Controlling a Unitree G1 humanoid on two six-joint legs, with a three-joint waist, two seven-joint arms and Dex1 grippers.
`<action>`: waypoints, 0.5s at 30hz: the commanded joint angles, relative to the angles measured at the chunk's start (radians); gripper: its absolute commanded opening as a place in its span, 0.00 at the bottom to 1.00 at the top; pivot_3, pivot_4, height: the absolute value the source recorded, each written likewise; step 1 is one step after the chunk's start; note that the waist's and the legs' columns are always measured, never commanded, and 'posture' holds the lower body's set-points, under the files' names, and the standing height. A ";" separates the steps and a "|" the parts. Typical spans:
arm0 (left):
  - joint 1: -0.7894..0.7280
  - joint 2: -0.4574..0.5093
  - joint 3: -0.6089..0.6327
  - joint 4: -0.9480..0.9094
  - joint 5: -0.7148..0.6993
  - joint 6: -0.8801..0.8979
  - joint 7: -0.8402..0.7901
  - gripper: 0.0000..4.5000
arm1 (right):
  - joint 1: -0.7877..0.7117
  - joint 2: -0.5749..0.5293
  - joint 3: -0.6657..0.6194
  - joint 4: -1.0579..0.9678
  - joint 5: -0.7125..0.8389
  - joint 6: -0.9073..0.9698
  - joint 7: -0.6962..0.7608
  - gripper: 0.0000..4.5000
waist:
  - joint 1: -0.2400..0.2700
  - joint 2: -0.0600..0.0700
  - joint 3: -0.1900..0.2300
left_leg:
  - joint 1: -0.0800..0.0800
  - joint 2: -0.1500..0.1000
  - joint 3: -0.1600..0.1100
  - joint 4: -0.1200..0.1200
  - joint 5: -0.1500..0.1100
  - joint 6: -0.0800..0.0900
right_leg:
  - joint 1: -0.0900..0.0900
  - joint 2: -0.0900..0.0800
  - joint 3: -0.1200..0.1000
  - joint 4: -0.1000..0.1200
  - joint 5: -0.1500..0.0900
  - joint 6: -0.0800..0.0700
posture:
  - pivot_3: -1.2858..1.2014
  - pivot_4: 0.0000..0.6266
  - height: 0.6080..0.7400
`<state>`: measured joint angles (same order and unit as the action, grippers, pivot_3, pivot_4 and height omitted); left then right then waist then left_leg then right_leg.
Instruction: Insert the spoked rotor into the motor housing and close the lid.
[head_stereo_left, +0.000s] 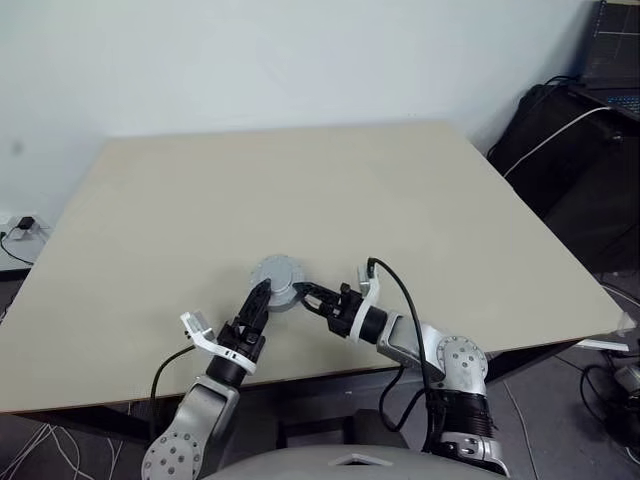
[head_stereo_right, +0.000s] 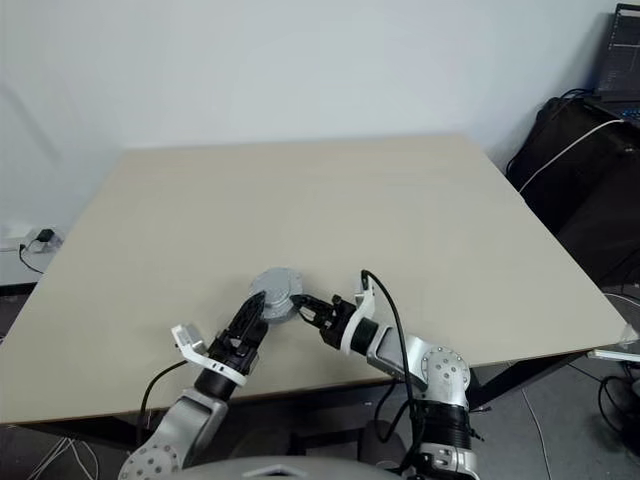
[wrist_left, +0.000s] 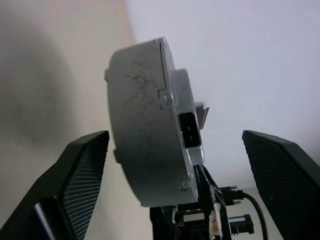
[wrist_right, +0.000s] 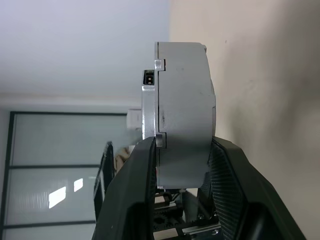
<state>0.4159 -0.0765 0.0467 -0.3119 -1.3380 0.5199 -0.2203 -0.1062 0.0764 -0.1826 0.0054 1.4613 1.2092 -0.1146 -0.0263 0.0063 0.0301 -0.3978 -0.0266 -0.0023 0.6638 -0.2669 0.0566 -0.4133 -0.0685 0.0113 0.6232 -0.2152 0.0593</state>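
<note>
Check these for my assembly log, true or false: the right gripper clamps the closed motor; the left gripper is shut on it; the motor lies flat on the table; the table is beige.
1. The right gripper clamps the closed motor: true.
2. The left gripper is shut on it: false, its fingers stand open, apart from the motor.
3. The motor lies flat on the table: false, it is held level above it.
4. The table is beige: true.

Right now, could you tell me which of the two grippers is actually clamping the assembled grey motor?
The right gripper: its fingers press both flat faces of the motor. The left gripper stands open around it, fingers clear.
</note>
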 joint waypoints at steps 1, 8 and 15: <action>-0.022 -0.100 -0.025 -0.004 -0.028 -0.026 -0.020 1.00 | -0.014 0.016 0.020 -0.054 0.076 -0.007 0.006 0.27 | 0.000 0.000 0.000 | 0.000 0.000 0.000 0.000 0.000 0.000 | 0.000 0.000 0.000 0.000 0.000 0.000 | 0.52 0.00 1.00; -0.015 -0.105 -0.033 0.000 -0.037 -0.070 -0.009 0.56 | -0.009 -0.009 0.034 -0.051 0.106 -0.008 -0.012 0.27 | 0.001 0.000 0.000 | 0.000 0.000 0.000 0.000 0.000 0.000 | 0.000 0.000 0.000 0.000 0.000 0.000 | 0.52 0.00 1.00; -0.016 -0.094 -0.053 0.004 -0.055 -0.091 -0.004 0.48 | 0.001 -0.044 0.064 -0.086 0.095 -0.024 -0.011 0.27 | 0.000 0.000 0.000 | 0.000 0.000 0.000 0.000 0.000 0.000 | 0.001 0.001 0.001 0.000 0.000 0.000 | 0.52 0.00 1.00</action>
<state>0.4257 -0.0775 0.0059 -0.2912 -1.3930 0.4454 -0.2186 -0.0928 0.0367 -0.1388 -0.0089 1.5429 1.1957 -0.1398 -0.0260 0.0060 0.0303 -0.3979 -0.0263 -0.0020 0.6643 -0.2669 0.0567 -0.4128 -0.0675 0.0120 0.6231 -0.2153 0.0593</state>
